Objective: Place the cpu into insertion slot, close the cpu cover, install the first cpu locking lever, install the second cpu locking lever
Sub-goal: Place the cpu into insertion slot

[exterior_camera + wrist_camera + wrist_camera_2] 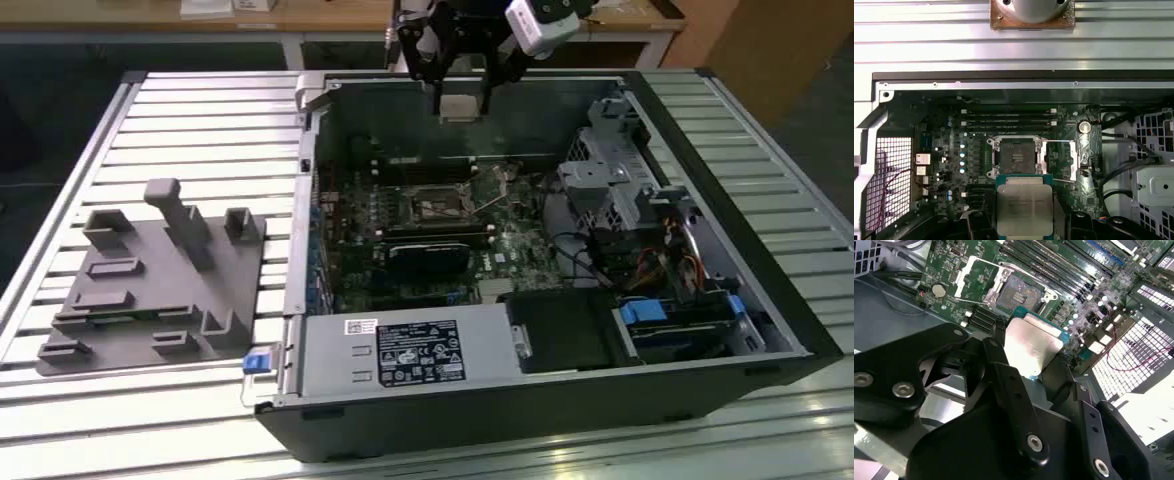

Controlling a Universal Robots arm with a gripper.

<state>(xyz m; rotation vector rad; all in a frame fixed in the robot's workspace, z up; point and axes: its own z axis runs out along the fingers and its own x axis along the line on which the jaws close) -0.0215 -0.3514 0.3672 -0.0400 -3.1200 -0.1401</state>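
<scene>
Exterior view, gripper (458,110) clamped on the cpu (458,105), hanging over the computer case (534,412), at 12 o'clock from the bare insertion slot (434,207), first wrist view, cpu cover (1060,160) lying open beside that slot

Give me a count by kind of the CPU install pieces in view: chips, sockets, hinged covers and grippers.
cpu: 1, held above the board
insertion slot: 1, empty
cpu cover: 1, swung open
gripper: 1, shut on the cpu
Total: 4
</scene>
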